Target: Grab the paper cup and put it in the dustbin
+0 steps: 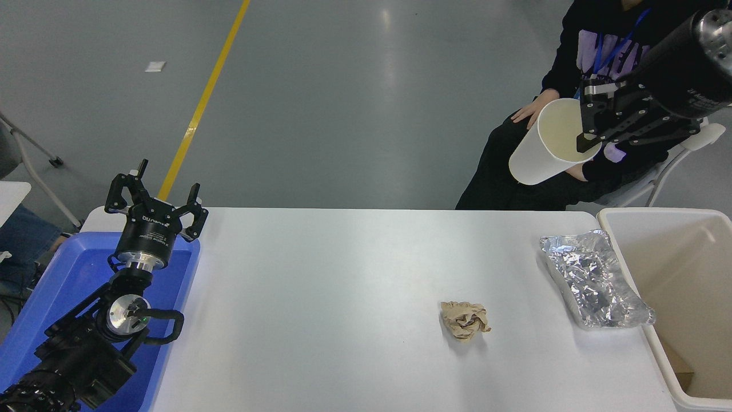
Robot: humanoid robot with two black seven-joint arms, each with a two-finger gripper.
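The white paper cup (540, 150) hangs high in the air at the upper right, tilted with its cream inside facing the camera. My right gripper (590, 136) is shut on its rim, one finger inside the cup. Cup and gripper are above and to the left of the dustbin (663, 216), the large cream-white bin at the table's right edge. My left gripper (155, 198) stays parked at the lower left over the blue tray, open and empty.
A crumpled brown paper ball (465, 320) lies on the table. A crumpled foil piece (595, 280) lies beside the bin. A blue tray (63, 286) sits at the left. A person in black (577, 74) sits at the far right.
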